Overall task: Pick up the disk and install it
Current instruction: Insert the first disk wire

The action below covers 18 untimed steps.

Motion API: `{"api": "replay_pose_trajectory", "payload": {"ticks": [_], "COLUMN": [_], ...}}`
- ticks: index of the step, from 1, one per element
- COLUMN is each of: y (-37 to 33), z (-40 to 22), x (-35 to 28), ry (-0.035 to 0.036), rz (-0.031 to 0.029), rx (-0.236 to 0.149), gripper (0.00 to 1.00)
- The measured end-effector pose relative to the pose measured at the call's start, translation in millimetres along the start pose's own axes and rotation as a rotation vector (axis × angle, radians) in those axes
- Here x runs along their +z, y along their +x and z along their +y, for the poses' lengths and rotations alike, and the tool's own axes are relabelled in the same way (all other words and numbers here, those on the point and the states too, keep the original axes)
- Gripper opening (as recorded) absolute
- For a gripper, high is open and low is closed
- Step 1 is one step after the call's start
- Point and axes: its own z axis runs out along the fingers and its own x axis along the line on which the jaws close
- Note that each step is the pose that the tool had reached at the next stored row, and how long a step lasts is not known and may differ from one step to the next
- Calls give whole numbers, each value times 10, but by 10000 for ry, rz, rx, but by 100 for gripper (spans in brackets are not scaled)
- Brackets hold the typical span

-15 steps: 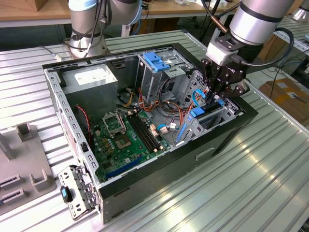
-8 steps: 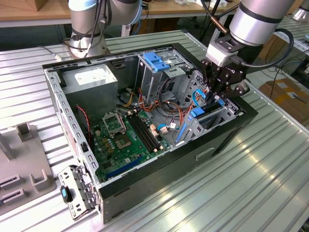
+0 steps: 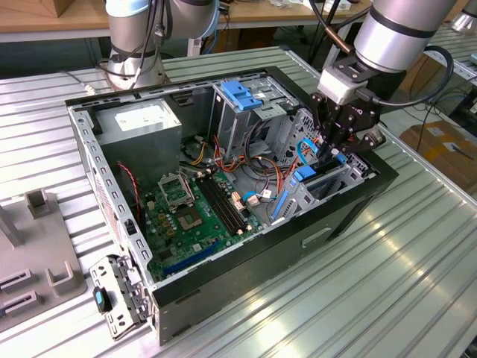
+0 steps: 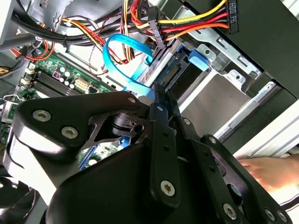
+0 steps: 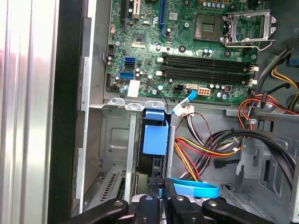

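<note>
The disk (image 3: pixel 317 179) stands on edge in the drive bay at the open computer case's corner, on the exterior view's right, with blue carrier rails along it. In the first wrist view its blue carrier end (image 5: pixel 155 135) sits between the bay's metal walls. My gripper (image 3: pixel 330 153) hangs straight over it. The black fingers (image 5: pixel 153 196) are drawn together, their tips at the disk's connector end (image 4: pixel 180 74). I cannot tell if they touch it. A blue data cable (image 4: pixel 126 60) loops right beside my gripper (image 4: pixel 158 93) (image 5: pixel 161 186).
Bundles of red, yellow and black wires (image 5: pixel 205 144) crowd the bay's side. The motherboard (image 3: pixel 190 216) lies on the case floor, with the grey power supply (image 3: pixel 141 123) at the back. A blue latch (image 3: pixel 242 93) tops the upper cage. A person's hand (image 4: pixel 271 170) rests outside the case.
</note>
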Motion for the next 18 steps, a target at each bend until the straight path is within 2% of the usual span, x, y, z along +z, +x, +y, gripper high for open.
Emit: {"api": "replay_pose_trajectory", "payload": {"ticks": [9, 18], "y": [2, 1], "z": [1, 3], "x": [10, 47], "ry": [-1, -1], "rz": [3, 4], "rx": [1, 0], "gripper": [16, 16]}}
